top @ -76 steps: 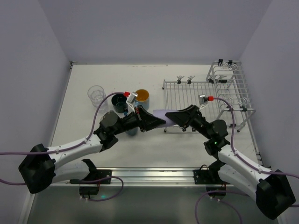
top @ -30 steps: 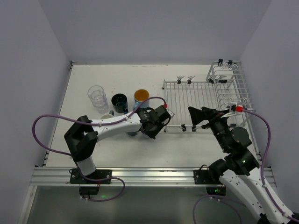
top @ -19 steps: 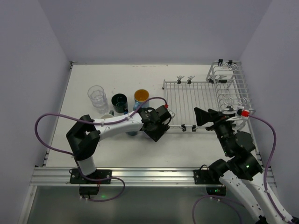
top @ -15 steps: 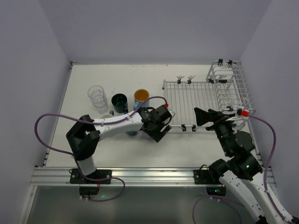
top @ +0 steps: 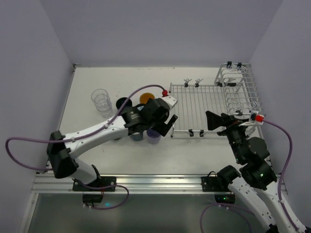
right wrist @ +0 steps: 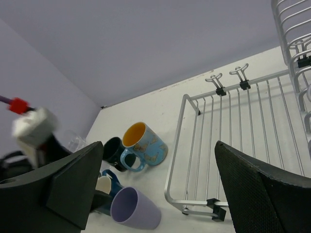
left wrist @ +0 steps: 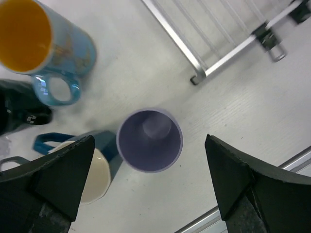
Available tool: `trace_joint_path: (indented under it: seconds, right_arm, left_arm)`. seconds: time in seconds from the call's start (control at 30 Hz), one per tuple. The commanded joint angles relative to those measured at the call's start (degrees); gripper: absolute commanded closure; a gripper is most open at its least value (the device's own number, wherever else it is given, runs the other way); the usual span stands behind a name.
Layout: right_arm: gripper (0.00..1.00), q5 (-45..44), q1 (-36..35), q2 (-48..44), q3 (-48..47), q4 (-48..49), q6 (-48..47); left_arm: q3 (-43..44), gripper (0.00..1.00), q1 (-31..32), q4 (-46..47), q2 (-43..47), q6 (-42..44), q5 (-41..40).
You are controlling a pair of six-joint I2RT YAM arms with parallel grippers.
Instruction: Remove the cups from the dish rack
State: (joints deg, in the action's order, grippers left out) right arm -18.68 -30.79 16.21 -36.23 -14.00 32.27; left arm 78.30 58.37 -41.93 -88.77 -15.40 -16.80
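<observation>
Smooth lavender tumbler [left wrist: 149, 140], upright beside dish rack [left wrist: 174, 41]

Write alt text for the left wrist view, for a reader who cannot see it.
A lavender tumbler stands upright on the white table, below the open left gripper, untouched by it. Beside it are a dark blue mug with a cream inside and a light blue mug with orange inside; the dish rack's corner shows upper right.

Lavender tumbler [left wrist: 149, 140], plain, between the black fingers [left wrist: 58, 174] of the left claw [left wrist: 150, 171]. Beyond its left finger: light blue mug [left wrist: 68, 46], tan-speckled, orange inside. Beside that finger: dark blue mug [left wrist: 104, 145], cream inside. Silver dish rack [left wrist: 182, 46], black clips [left wrist: 265, 35].
</observation>
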Motion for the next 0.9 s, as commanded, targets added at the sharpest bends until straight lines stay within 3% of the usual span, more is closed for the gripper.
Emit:
trace_joint_path:
  seconds: [0.0, 0.2, 0.5, 0.7, 0.87]
  right_arm:
    - [0.01, -2.76, 0.02, -1.61, -2.97, -2.16, -1.07]
    - [0.01, -5.23, -0.06, -5.04, -6.22, -6.21, -1.68]
    - [0.01, -8.65, -0.06, -11.02, -10.18, -10.70, -2.74]
    - [0.01, -9.01, 0.02, -10.94, -12.02, -11.31, -3.71]
    - [0.01, -8.66, 0.02, -8.66, -12.99, -11.23, -3.97]
  left_arm:
    - [1.33, 0.00, 0.69, 6.76, 14.63, 0.72, -7.36]
    - [-3.77, 0.00, 0.69, 12.31, 34.76, 0.46, -12.90]
    - [-8.25, 0.00, 0.69, 6.78, 56.31, -3.23, -18.27]
    - [-11.68, 0.00, 0.69, 6.95, 63.54, -3.76, -18.89]
    - [-11.95, 0.00, 0.69, 7.04, 61.54, -2.63, -18.28]
